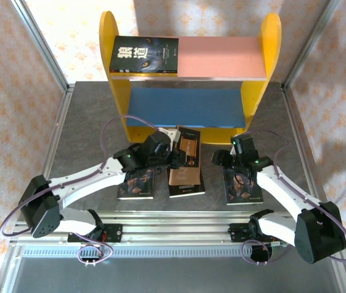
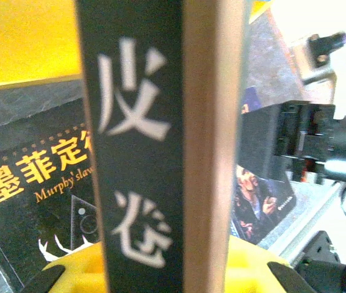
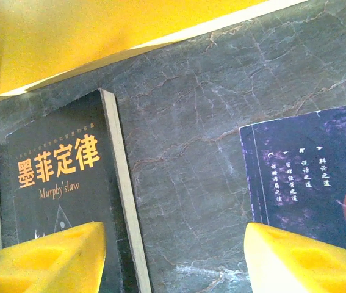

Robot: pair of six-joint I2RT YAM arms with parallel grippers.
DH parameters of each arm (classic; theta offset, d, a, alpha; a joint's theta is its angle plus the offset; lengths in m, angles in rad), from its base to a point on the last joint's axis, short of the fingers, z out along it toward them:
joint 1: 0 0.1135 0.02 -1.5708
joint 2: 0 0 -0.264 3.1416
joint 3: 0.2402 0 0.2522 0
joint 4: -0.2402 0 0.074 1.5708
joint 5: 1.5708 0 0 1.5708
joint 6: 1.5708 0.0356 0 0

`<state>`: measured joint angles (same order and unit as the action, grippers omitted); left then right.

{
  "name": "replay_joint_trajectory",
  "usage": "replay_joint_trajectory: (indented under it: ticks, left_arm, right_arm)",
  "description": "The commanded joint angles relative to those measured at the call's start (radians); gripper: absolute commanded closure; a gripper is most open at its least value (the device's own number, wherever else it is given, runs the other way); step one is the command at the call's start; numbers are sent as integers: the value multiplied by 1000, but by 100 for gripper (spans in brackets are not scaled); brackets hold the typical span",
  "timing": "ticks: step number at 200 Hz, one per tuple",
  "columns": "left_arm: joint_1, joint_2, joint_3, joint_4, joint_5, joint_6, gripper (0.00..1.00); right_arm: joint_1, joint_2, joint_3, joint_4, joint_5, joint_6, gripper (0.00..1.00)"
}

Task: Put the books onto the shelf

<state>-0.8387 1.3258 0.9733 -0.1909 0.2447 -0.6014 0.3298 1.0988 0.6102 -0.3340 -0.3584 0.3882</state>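
Note:
My left gripper (image 1: 174,156) (image 2: 166,268) is shut on the tan-brown book (image 1: 188,150) (image 2: 206,122), gripping it by its dark spine with white characters, just in front of the shelf (image 1: 113,91). Under it the black antlers book (image 1: 188,190) (image 2: 32,195) (image 3: 57,177) lies flat. My right gripper (image 1: 223,160) (image 3: 176,256) is open over bare table between that book and a dark bearded-man book (image 1: 243,183) (image 2: 261,201) (image 3: 313,171). A second bearded-man book (image 1: 136,184) lies under my left arm. The wolf-face book (image 1: 144,55) lies on the pink upper board.
The blue lower board (image 1: 185,107) holds nothing. The shelf's yellow base (image 3: 69,36) is close ahead of the right gripper. Metal rails (image 1: 173,235) run along the near edge, and frame posts (image 1: 41,46) stand at the table's back corners.

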Motion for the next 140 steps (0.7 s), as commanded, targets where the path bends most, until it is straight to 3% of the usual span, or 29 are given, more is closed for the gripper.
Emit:
replay_joint_trajectory:
  ticks: [1,20,49,95,140]
  left_arm:
    - [-5,-83,6,58,97,40,100]
    - [-5,-145,42,35,149,49,100]
    - [-5,-208,180,-92,94,118,100]
    - [-5,-136,555,-277,-102,207,100]
    - [-4,22,926,-312,-287,294,100]
  right_arm:
    - [-6,-42,9,-27,36,-21,39]
    - [-8,-63,30,-55,47,-37,38]
    - [-9,-109,83,-106,65,-50,38]
    - [-10,-225,225,-149,100,-62,37]
    - [-10,-178,510,-235,71,-126,36]
